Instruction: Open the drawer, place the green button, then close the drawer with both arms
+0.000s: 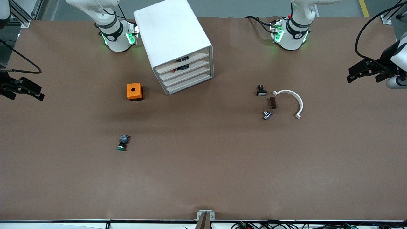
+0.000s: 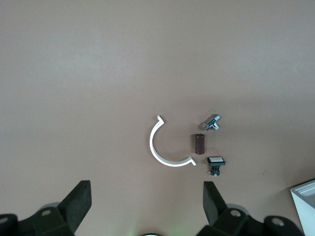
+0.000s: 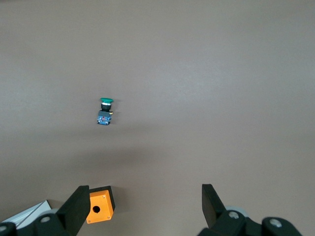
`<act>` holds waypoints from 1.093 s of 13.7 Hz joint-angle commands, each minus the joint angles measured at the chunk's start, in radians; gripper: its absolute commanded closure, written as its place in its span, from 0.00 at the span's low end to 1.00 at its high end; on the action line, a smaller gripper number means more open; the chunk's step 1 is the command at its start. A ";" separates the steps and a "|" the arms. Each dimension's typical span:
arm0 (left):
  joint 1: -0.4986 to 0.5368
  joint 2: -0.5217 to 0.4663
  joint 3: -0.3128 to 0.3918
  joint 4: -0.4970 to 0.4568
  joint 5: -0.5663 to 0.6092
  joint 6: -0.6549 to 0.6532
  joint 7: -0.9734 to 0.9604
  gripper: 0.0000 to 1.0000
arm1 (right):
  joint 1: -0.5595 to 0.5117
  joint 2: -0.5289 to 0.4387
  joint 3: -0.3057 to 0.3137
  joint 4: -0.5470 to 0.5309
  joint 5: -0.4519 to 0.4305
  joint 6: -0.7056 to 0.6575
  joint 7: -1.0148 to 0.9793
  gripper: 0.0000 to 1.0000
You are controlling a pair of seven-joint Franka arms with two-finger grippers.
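The white cabinet (image 1: 171, 35) stands at the robots' edge of the table, between the two bases. Its drawer (image 1: 187, 79), third counted downward, is shut flush with the other fronts. The button (image 1: 122, 143) (image 3: 105, 110), green cap on a black-and-blue body, lies on its side nearer the front camera, toward the right arm's end. My right gripper (image 1: 27, 92) (image 3: 143, 191) hangs high over that end, open and holding nothing. My left gripper (image 1: 364, 74) (image 2: 146, 191) hangs high over the left arm's end, also open with nothing between its fingers.
An orange box (image 1: 134, 91) (image 3: 100, 206) with a round hole sits beside the cabinet. Toward the left arm's end lie a white-capped black button (image 1: 261, 91) (image 2: 215, 163), a white curved clip (image 1: 291, 100) (image 2: 165, 147), a brown block (image 1: 272, 103) and a metal part (image 1: 267, 114).
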 commanded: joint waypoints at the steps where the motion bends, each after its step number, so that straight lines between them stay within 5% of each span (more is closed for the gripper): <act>1: 0.002 0.007 -0.005 0.019 0.026 0.001 0.020 0.00 | -0.005 -0.009 0.007 0.003 -0.018 -0.002 -0.009 0.00; 9: 0.013 0.027 0.005 0.022 0.015 -0.004 0.008 0.00 | -0.002 -0.007 0.007 -0.020 -0.018 0.016 -0.003 0.00; 15: 0.033 0.162 0.005 0.039 0.006 -0.004 0.002 0.00 | 0.049 0.030 0.008 -0.073 -0.013 0.101 0.069 0.00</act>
